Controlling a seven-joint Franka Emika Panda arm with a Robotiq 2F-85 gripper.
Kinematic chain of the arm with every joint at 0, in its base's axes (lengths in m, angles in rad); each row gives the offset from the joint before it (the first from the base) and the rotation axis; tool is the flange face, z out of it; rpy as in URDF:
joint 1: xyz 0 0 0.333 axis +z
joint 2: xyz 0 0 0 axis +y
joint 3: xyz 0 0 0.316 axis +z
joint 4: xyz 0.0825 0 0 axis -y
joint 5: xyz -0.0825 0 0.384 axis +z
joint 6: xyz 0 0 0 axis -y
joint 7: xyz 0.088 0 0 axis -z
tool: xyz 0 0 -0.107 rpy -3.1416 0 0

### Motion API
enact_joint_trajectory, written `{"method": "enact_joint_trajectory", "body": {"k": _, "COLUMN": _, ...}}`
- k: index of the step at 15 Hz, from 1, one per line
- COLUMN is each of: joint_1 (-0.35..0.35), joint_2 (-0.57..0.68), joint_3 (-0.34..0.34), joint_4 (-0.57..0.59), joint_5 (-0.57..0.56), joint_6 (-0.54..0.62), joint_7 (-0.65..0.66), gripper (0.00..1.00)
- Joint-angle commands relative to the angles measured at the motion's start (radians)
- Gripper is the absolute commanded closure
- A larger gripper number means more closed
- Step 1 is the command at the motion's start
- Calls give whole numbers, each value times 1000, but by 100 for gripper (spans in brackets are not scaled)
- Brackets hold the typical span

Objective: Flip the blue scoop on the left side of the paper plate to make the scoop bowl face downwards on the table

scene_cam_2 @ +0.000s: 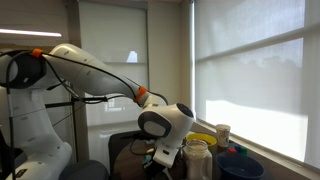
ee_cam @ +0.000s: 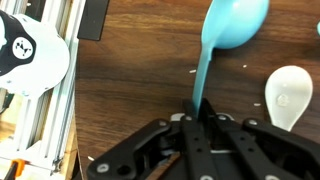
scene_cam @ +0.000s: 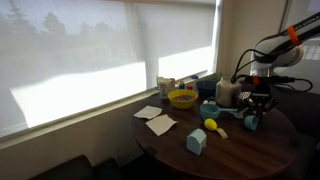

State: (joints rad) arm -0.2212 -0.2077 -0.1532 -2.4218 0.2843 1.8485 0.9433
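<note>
Dark wood-grain desk point(ee_cam: 130, 100) fills the wrist view, and at its lower edge the pincer point(ee_cam: 197, 108) is clenched on the thin handle of the blue scoop point(ee_cam: 237, 25). The two black fingers point(ee_cam: 187, 125) press together on the handle's end. From there the handle runs up and slightly right to the scoop bowl, which is cut off by the top edge of the picture. The bowl shows as a smooth pale-blue oval (which way it faces I cannot tell, nor whether it touches the wood).

Just right of the scoop, and apart from it, lies a white spoon point(ee_cam: 288, 95) with its handle toward the pincer. Far to the left an aluminium rail point(ee_cam: 55, 120) runs along the desk edge, with a round white-and-black object point(ee_cam: 25, 50) above it.

In an exterior view the arm point(scene_cam: 280, 48) bends down over the right part of the round desk, its wrist low beside a jar point(scene_cam: 227, 93). Further along toward the window stand a yellow bowl point(scene_cam: 182, 98) and two white napkins point(scene_cam: 160, 125), and near the desk's front edge a pale blue box point(scene_cam: 196, 141). Lowered roller blinds point(scene_cam: 90, 50) glow behind them all.
</note>
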Motion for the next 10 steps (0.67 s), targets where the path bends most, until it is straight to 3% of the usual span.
{"method": "enact_joint_trajectory", "body": {"k": 1, "joint_1": -1, "joint_2": -20, "joint_3": 11, "joint_4": -12, "joint_5": -29, "joint_6": 42, "joint_7": 14, "gripper": 100}}
{"method": "enact_joint_trajectory", "body": {"k": 6, "joint_1": -7, "joint_2": -88, "joint_3": 27, "joint_4": -82, "joint_5": -147, "joint_6": 244, "joint_7": -50, "gripper": 98}}
{"method": "enact_joint_trajectory", "body": {"k": 10, "joint_1": 6, "joint_2": -147, "joint_3": 15, "joint_4": -171, "joint_5": -89, "joint_6": 464, "joint_7": -175, "gripper": 98}}
